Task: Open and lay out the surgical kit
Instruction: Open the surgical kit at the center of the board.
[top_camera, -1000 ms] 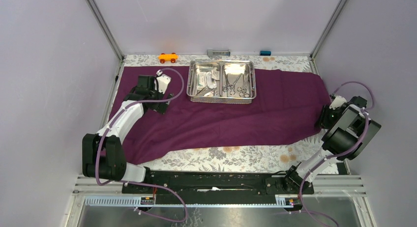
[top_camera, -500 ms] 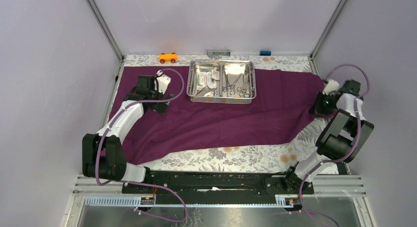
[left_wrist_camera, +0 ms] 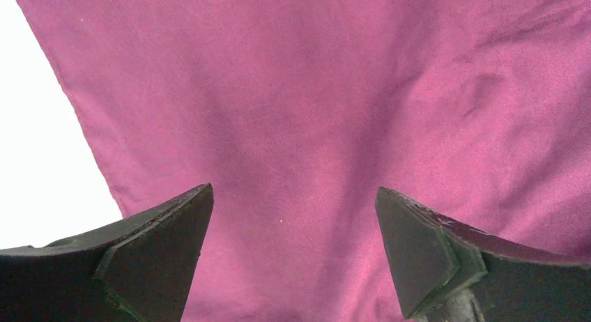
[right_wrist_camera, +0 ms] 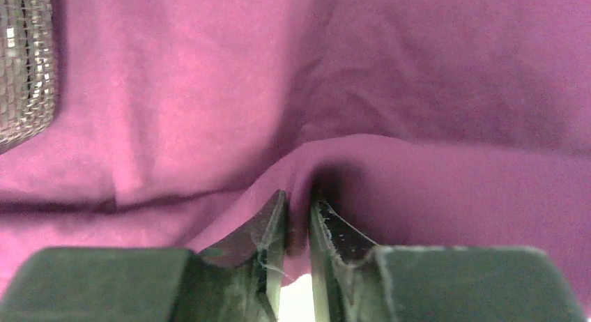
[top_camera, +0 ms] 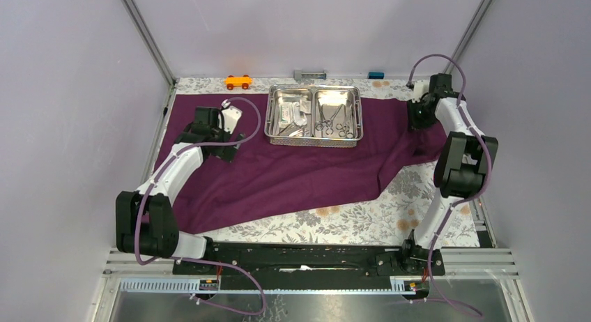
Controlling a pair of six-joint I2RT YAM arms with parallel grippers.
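right gripper [right_wrist_camera: 298,196]: nearly closed, cloth [top_camera: 313,169] fold pinched | left gripper [left_wrist_camera: 294,189]: spread wide, nothing held | risk: tray [top_camera: 334,87] may be dragged or tipped if cloth beneath is pulled

Your left arm [top_camera: 174,165] and right arm [top_camera: 456,116]: white links, black joints, purple cables [top_camera: 141,221]; black wedge fingers [left_wrist_camera: 150,256], scuffed.
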